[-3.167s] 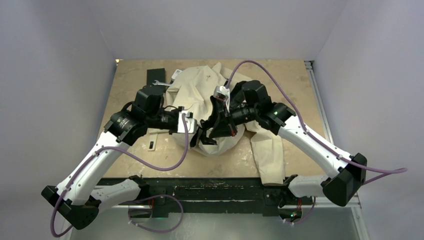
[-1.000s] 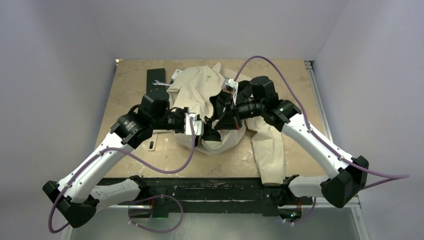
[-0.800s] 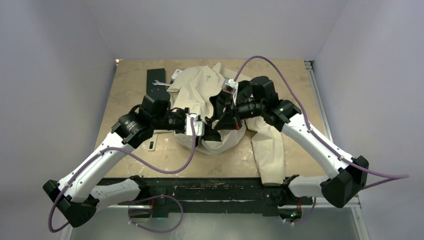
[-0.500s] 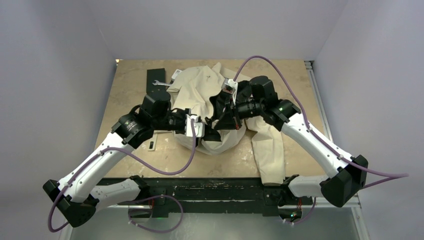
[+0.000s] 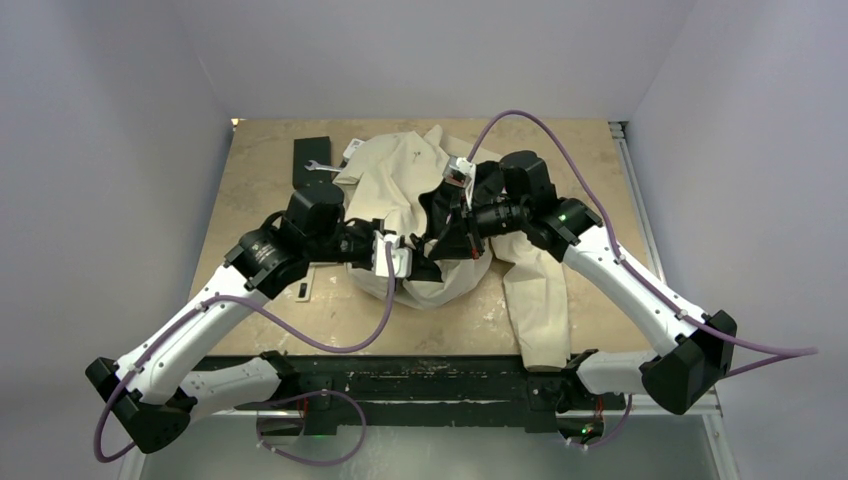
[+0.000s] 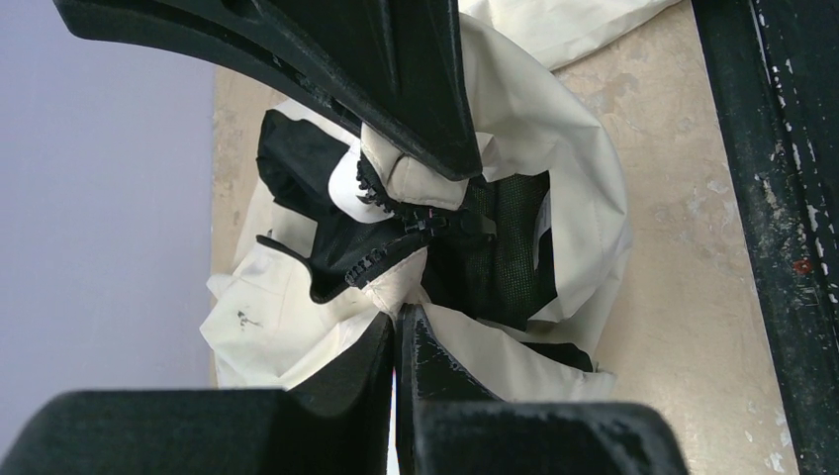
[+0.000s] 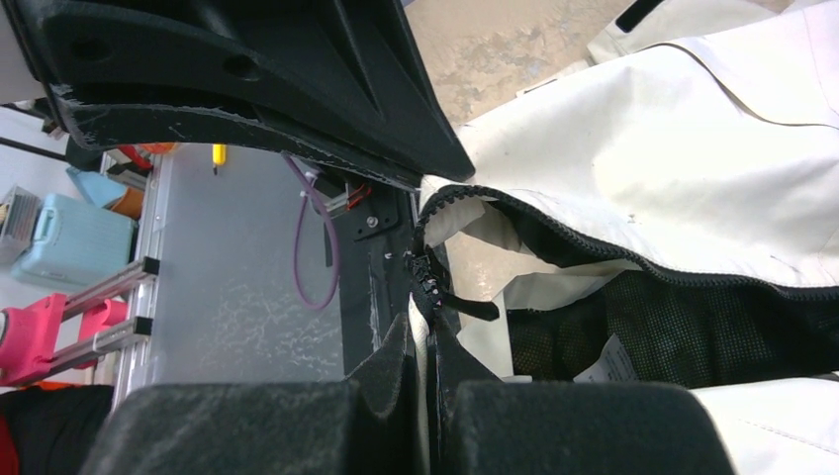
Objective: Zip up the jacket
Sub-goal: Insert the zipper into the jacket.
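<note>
**Item:** jacket (image 5: 392,178), cream, zip-fronted, with black mesh lining.

**Location:** bunched at the centre of the bench (image 5: 250,205) in the top view. One sleeve (image 5: 540,300) is trailed toward the lower right, and the lower front is raised between the two arms.

**Left gripper** (image 6: 396,334): jaws clenched on a fold of cream hem (image 6: 392,295), at the bottom centre of the left wrist view.

**Right gripper** (image 7: 427,338): jaws clenched on the zip edge just beneath the slider (image 7: 431,285). The pull tab (image 7: 477,308) is held by neither gripper.

**Condition:** one row of teeth (image 7: 594,259) is seen running free toward the right of the right wrist view. Whether the opposite end is seated in the slider cannot be told.

**Hazards judged:**
- The thin fabric may be pulled out of either narrow pinch if the two halves are tugged apart.
- The mesh lining (image 6: 500,247) lies just beside the slider and a white tag (image 7: 605,368) lies near it. Either could be drawn in and the slider jammed.
- The grippers are held very close together, so a collision could be caused by a small correction.
- If the halves are mismatched at the base, the teeth would be closed crooked or not at all.
</note>
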You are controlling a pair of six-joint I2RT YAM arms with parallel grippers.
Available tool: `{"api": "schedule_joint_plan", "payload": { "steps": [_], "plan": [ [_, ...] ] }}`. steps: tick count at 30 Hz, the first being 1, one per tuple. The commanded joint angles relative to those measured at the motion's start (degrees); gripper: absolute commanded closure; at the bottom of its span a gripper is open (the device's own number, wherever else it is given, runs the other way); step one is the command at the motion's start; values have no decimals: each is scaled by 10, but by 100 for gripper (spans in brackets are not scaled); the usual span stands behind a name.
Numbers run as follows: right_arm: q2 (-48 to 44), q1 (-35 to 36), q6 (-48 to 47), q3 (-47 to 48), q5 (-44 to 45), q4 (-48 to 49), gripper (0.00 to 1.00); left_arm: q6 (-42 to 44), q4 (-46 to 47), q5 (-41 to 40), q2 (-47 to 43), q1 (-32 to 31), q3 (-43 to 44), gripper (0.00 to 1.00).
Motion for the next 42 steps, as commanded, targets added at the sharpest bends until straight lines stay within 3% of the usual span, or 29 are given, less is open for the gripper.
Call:
{"api": "schedule_joint_plan", "payload": {
  "steps": [1, 19, 29, 36, 42],
  "plan": [
    [-11, 1, 3, 11, -39, 18, 100, -1, 19, -18, -6, -7, -10, 100],
    [16, 5, 12, 19, -56, 23, 100, 29, -2, 9, -13, -19, -8, 100],
    [7, 18, -20, 14, -127, 14, 100, 179, -117, 112, -33, -20, 1, 100],
    [15, 75, -79, 16, -165, -29, 100, 189, -123, 121, -29, -20, 10, 100],
    [8, 82, -77, 16, -152, -33, 100, 197, -124, 123, -34, -20, 13, 100]
  ]
}}
